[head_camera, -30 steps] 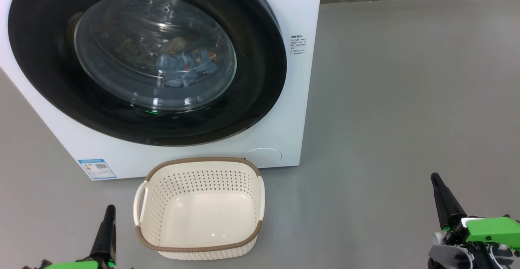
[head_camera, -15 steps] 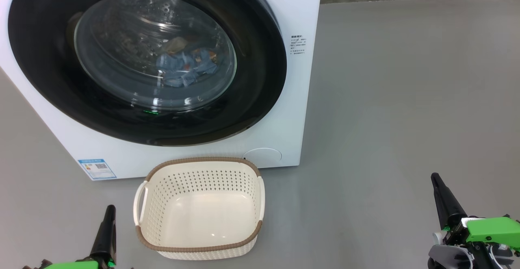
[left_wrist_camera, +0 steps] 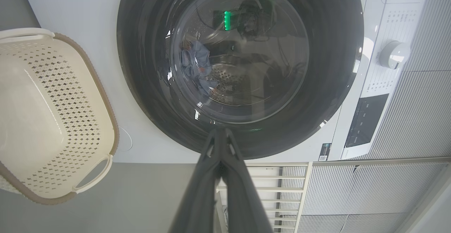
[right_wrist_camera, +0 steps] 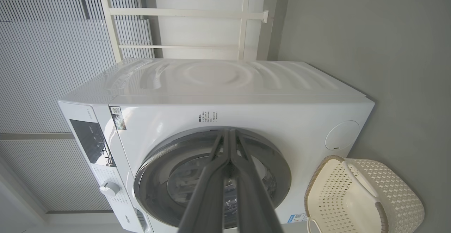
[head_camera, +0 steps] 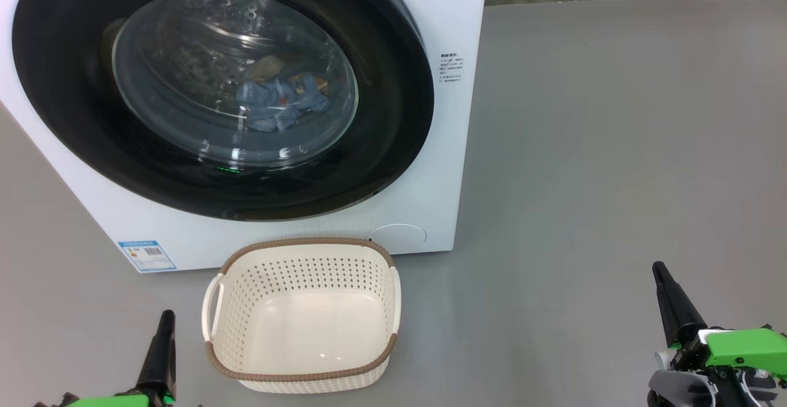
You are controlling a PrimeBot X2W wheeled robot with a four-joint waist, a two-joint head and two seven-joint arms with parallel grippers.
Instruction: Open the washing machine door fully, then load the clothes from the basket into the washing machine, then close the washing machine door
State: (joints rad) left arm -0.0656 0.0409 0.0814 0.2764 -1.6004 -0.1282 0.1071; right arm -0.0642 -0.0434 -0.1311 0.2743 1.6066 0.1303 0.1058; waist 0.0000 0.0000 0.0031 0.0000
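Left pincer (head_camera: 166, 317) and right pincer (head_camera: 659, 267) closed, empty, well short of big white boxy washing machine (head_camera: 452, 19). Light-blue printed fabric clothes (head_camera: 280, 101) inside it, behind shut round black-rimmed glass door (head_camera: 393, 118). Cream perforated plastic basket (head_camera: 295, 275) just before it, empty. Judged: final step done; next, only keeping clear.

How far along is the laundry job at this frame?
Looks finished. Done: basket is empty, clothes lie inside the machine, door is shut. In hand: nothing; left tool and right tool are shut, empty, held low. Left: nothing visible.
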